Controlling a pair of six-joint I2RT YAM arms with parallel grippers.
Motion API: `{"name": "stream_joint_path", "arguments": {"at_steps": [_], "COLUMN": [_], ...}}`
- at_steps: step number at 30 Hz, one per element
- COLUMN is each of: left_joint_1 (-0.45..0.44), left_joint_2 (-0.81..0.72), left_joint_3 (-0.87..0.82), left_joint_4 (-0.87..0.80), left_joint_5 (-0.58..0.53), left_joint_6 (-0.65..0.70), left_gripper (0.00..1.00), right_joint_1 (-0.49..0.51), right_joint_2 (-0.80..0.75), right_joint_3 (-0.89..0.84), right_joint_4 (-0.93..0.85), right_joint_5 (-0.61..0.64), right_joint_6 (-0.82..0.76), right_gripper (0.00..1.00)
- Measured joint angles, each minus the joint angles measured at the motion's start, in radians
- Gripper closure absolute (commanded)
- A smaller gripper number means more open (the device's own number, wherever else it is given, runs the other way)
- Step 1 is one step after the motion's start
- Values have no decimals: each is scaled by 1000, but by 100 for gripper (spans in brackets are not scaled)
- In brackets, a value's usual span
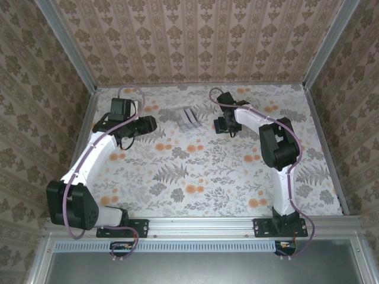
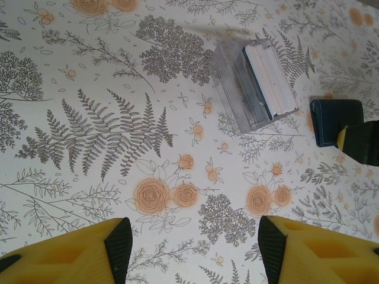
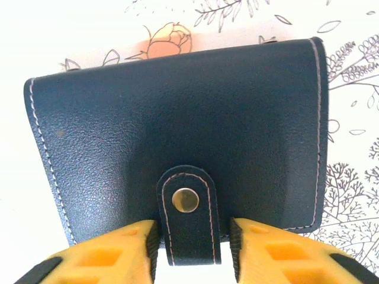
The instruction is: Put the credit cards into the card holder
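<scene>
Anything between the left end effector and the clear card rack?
No. The left wrist view shows that stretch is bare floral tablecloth, from the left end effector to the clear rack.

We see damask-papered walls (image 1: 195, 41) on three sides, metal corner posts (image 1: 66, 41), and a fern-and-rose tabletop (image 1: 201, 171), evenly lit.

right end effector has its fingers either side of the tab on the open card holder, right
No: the card holder is folded shut, as the right wrist view shows. The right end effector does straddle its tab.
</scene>
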Motion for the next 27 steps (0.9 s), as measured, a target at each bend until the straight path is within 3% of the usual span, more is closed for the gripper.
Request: {"name": "stream_joint_path", "arguments": {"at_steps": [6, 12, 18, 23, 27], "left_joint_1": [0, -2, -31, -89, -155], "left_joint_2": [-38, -71, -97, -81, -26], "left_joint_3": [-40, -91, -173, -224, -239], "left_joint_4": [0, -13, -8, 13, 63], "left_joint_5": [1, 1, 21, 55, 85], "left_joint_6": [2, -5, -18, -20, -20], "left_gripper": [38, 35, 33, 32, 32], "right_joint_1": [-2, 7, 184, 360, 376], "right_joint_2": [-10, -145, -386, -486, -501], "right_joint_3": [-19, -211, -455, -577, -606], "right_joint_4": [20, 97, 127, 126, 85], "right_joint_5": [-21, -122, -162, -148, -53], "right_joint_6": [-37, -46, -123, -212, -222], "right_gripper": [75, 76, 75, 63, 56]}}
